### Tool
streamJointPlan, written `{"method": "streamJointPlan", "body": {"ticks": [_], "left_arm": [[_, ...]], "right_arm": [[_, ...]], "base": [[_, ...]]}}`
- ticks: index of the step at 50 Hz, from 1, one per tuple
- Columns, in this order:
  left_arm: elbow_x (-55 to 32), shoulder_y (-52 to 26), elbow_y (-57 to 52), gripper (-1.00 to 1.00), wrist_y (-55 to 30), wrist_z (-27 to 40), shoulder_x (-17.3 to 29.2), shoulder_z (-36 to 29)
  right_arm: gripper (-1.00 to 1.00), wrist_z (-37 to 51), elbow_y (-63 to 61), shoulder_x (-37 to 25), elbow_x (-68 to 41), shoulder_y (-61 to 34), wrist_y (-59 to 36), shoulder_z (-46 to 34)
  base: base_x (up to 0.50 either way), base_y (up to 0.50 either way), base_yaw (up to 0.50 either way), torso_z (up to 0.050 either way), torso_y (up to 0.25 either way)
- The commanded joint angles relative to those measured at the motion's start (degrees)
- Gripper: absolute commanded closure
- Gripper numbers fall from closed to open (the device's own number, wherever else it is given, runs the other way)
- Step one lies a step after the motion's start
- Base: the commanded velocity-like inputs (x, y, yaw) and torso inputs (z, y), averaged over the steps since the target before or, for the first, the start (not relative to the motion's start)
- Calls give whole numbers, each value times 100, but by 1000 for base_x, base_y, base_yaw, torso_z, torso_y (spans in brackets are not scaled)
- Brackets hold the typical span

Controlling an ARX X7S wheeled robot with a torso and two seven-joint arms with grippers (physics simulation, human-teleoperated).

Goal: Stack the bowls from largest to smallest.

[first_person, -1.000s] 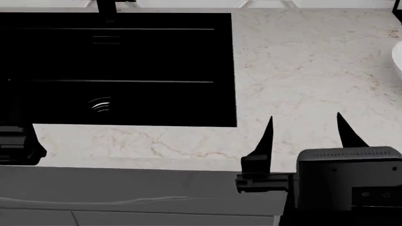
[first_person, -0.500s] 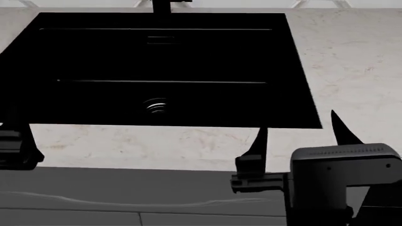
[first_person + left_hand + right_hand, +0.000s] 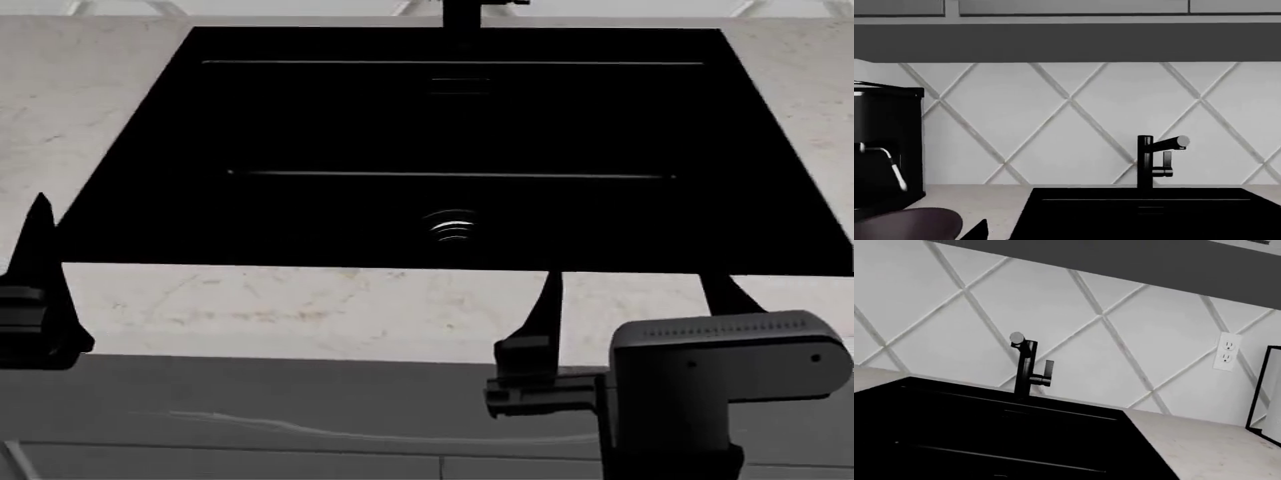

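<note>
The right gripper [image 3: 627, 295] hangs over the front strip of the counter [image 3: 334, 310], its two dark fingers spread apart with nothing between them; one fingertip [image 3: 549, 290] points up toward the sink's near edge, the other is partly hidden behind the wrist camera housing. Of the left gripper [image 3: 34, 290] only one pointed finger shows at the head view's left edge, so whether it is spread or pressed together cannot be told.

Just beyond both grippers lies the sink [image 3: 454, 140], a wide black basin set into the pale marbled counter. It holds nothing but its drain [image 3: 454, 227], a small ring of bright lines near the middle. A black faucet [image 3: 1151, 160] stands at the far rim, against a white wall of diagonal tiles.

In the left wrist view a rounded dark brown bowl [image 3: 907, 225] shows at the picture's edge, on the counter beside the sink and near a black appliance [image 3: 887, 145]; its inside is partly in sight. The other two bowls appear in no view. The right wrist view shows a wall outlet [image 3: 1226, 351].
</note>
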State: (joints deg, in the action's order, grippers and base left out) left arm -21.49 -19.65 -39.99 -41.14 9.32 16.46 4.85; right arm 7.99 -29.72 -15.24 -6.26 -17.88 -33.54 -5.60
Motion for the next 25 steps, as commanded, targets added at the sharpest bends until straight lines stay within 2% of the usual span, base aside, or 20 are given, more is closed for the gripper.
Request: {"method": "streamJointPlan", "body": {"ticks": [1, 25], "left_arm": [[-39, 56, -20, -100, 52, -4, 25, 1], [-59, 124, 15, -100, 180, 2, 85, -33]], "right_arm": [[-100, 27, -15, -26, -16, 27, -1, -31], [-100, 94, 17, -49, -45, 40, 18, -97]], "base": [[0, 500, 0, 0, 0], [0, 500, 0, 0, 0]]}}
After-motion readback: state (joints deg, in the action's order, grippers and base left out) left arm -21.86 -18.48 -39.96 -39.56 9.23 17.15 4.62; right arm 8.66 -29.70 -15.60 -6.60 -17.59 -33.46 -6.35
